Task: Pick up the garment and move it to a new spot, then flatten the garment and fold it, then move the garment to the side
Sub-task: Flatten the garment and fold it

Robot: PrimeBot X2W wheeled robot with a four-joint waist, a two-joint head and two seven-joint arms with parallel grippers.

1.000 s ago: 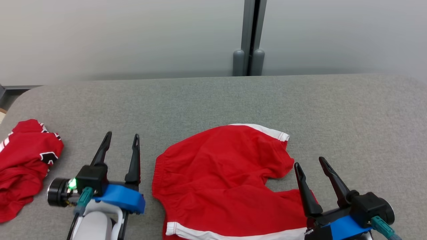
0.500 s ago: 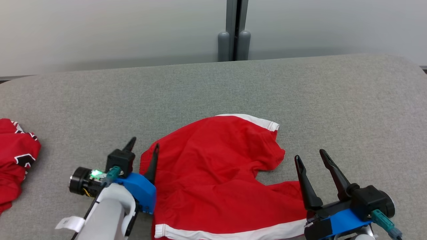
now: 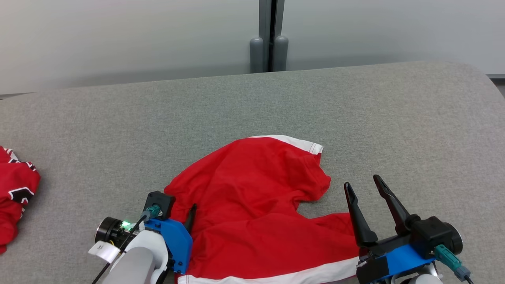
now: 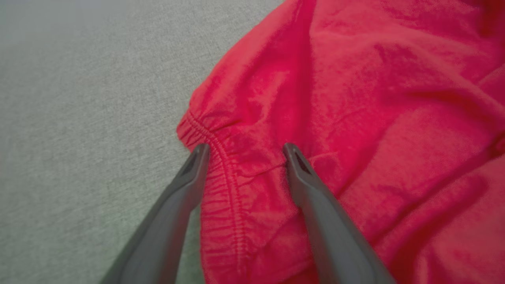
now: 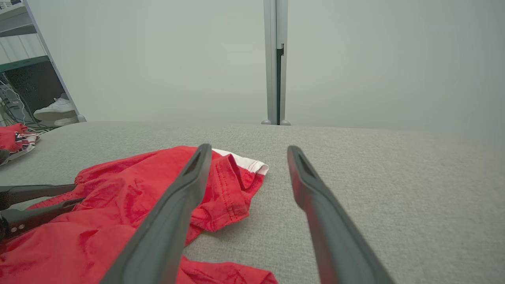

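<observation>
The garment [image 3: 256, 205] is a pair of red shorts with white trim, lying rumpled on the grey table [image 3: 355, 110]. My left gripper [image 3: 177, 209] is at its left edge, tilted down. In the left wrist view this gripper [image 4: 246, 148] is open, its two tips straddling the gathered elastic waistband of the garment [image 4: 355, 98], with nothing clamped. My right gripper [image 3: 361, 181] hangs open just right of the shorts' notch, above the lower leg. In the right wrist view its fingers [image 5: 248, 148] frame a white-trimmed leg end and bare table, with most of the garment [image 5: 118, 197] to their left.
A second red garment with black and white print [image 3: 14, 189] lies at the table's left edge. A grey partition with a vertical post [image 3: 268, 35] stands behind the table. A shelf with a white shoe [image 5: 55, 108] stands beyond the table's far corner.
The head camera has shifted, so the whole scene slid left. My left gripper has moved right and dipped down onto the shorts' waistband edge. The right gripper has hardly moved.
</observation>
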